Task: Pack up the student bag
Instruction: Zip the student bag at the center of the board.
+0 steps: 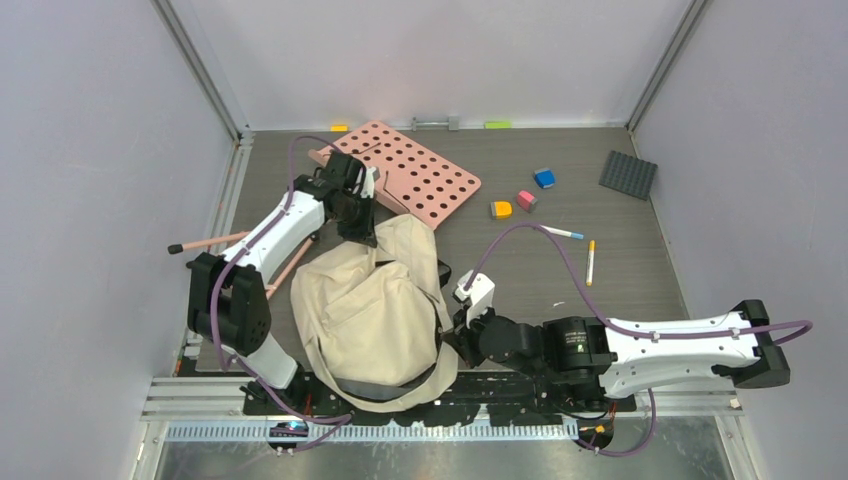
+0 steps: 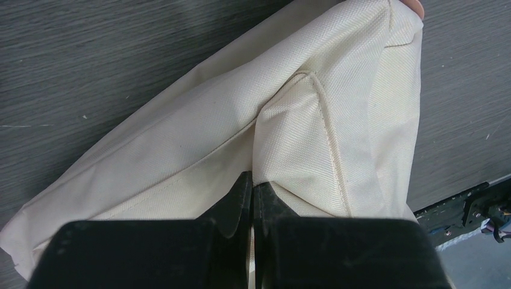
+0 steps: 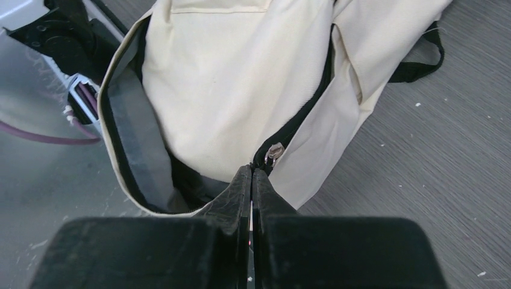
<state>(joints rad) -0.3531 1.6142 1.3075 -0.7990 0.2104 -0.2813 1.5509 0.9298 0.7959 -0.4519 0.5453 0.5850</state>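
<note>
Student bag, fabric pinched in closed left claw and closed right claw

We take this for a robotics lab test cell: plain pale lilac wall panels set in bare aluminium frame posts box in a dark grey wood-grain tabletop. A white-and-black jointed left robot arm and its right twin, trailing purple cables, are bolted to a slotted metal rail at the near edge.
</note>
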